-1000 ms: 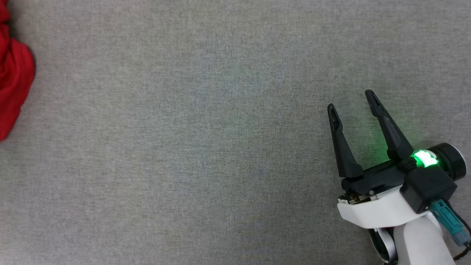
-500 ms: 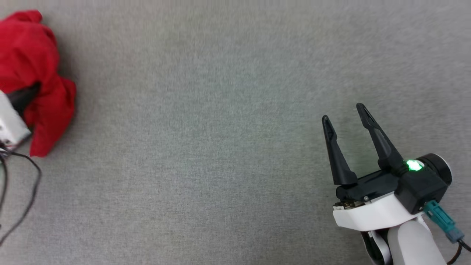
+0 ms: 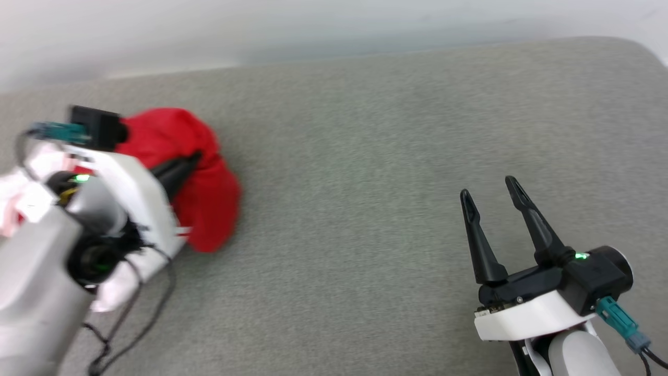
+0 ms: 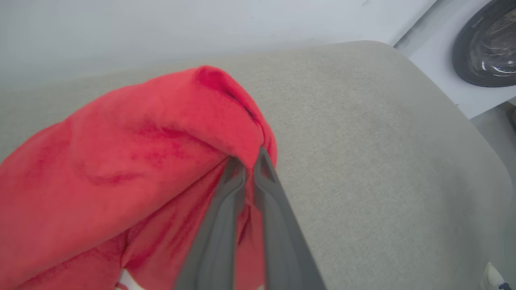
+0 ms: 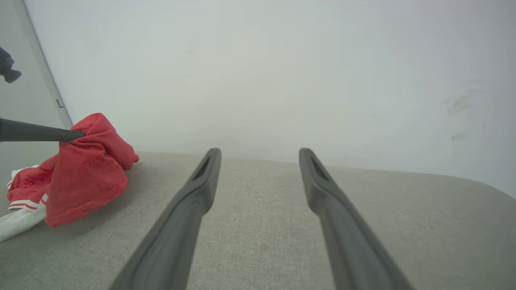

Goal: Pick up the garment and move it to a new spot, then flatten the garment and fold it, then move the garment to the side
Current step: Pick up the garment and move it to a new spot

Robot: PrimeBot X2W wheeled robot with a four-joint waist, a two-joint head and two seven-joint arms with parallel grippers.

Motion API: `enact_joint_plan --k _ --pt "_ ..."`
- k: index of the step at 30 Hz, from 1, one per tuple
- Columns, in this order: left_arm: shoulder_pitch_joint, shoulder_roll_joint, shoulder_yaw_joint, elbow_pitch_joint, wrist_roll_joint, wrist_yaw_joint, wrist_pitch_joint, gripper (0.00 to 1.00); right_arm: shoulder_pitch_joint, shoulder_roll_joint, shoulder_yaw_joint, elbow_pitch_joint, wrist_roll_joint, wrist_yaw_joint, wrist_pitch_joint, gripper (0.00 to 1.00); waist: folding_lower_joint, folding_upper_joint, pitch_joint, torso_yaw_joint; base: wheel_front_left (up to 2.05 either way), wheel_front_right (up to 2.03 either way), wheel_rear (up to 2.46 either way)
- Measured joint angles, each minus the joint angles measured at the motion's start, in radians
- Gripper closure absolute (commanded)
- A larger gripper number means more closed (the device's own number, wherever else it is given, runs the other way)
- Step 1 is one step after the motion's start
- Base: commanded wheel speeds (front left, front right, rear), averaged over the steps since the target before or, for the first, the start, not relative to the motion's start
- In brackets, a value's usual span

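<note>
- Pick-and-move step: pinched shut on bunched red shirt (image 3: 209, 198) with left gripper (image 3: 194, 156).
- Spread wide, holding nothing, at right gripper (image 3: 488, 187).
- Next, probably: drop at new spot, flatten.

One red shirt (image 3: 209, 209), with two white sleeves (image 5: 18, 223) showing, on one grey counter (image 3: 365, 156). Two grippers work over it, the left gripper (image 3: 194, 156) and the right gripper (image 3: 487, 187). Each has two dark fingers (image 5: 193, 201), four in all. Two teal plugs (image 3: 618, 318), one at each wrist. Two green lights (image 3: 579, 256), one on each arm. One round washer door (image 4: 487, 44) beyond the counter's corner.
</note>
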Motion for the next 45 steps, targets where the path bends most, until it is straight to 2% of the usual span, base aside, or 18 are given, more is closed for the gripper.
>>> enact_joint_plan --k 8,13,20,25,26,27,30,36,41,45 --pt "-0.014 -0.186 -0.117 -0.055 0.066 0.015 -0.019 1.00 0.011 0.000 -0.016 0.001 0.025 0.000 -0.001 0.00 0.0000 0.0000 -0.039 -0.091 0.00 0.00 0.00" --pt "-0.016 -0.318 -0.192 -0.044 0.097 0.020 -0.032 1.00 0.013 0.000 -0.019 -0.005 0.034 0.000 -0.001 0.00 0.0000 0.0000 -0.031 -0.131 0.00 0.00 0.00" --pt "-0.082 -0.477 -0.230 0.091 0.168 0.047 -0.129 1.00 0.006 -0.001 -0.005 -0.010 0.045 0.000 -0.001 0.00 0.0002 0.0000 0.009 -0.173 0.00 0.00 0.00" --pt "-0.153 -0.529 -0.220 0.204 0.216 0.048 -0.237 1.00 -0.005 -0.001 0.000 -0.010 0.052 0.000 -0.001 0.00 0.0003 0.0000 0.032 -0.196 0.00 0.00 0.00" --pt "-0.164 -0.533 -0.223 0.227 0.230 0.047 -0.252 0.42 -0.005 -0.001 0.000 -0.008 0.053 0.000 -0.001 0.00 0.0004 0.0000 0.033 -0.198 0.00 0.00 0.00" --pt "-0.170 -0.539 -0.226 0.247 0.232 0.044 -0.255 0.00 -0.006 -0.001 0.001 -0.005 0.053 0.000 -0.001 0.00 0.0004 0.0000 0.032 -0.199 0.00 0.00 0.00" --pt "-0.172 -0.557 -0.239 0.294 0.230 0.031 -0.270 0.00 -0.005 -0.001 0.000 0.002 0.054 0.000 -0.001 0.00 0.0003 0.0000 0.022 -0.197 0.00 0.00 0.00" --pt "-0.155 -0.551 -0.261 0.349 0.223 0.014 -0.303 0.00 -0.001 0.000 -0.012 0.016 0.051 0.000 -0.001 0.00 0.0003 0.0000 -0.015 -0.169 0.00 0.00 0.00" --pt "-0.153 -0.507 -0.249 0.349 0.265 0.027 -0.416 0.00 0.013 -0.001 -0.022 0.031 0.039 0.000 -0.001 0.00 0.0003 0.0000 -0.064 -0.127 0.00 0.00 0.00" --pt "-0.142 -0.430 -0.225 0.309 0.310 0.040 -0.505 0.00 0.033 0.000 -0.036 0.039 0.033 0.000 -0.001 0.00 0.0003 0.0000 -0.101 -0.081 0.00 0.00 0.00"
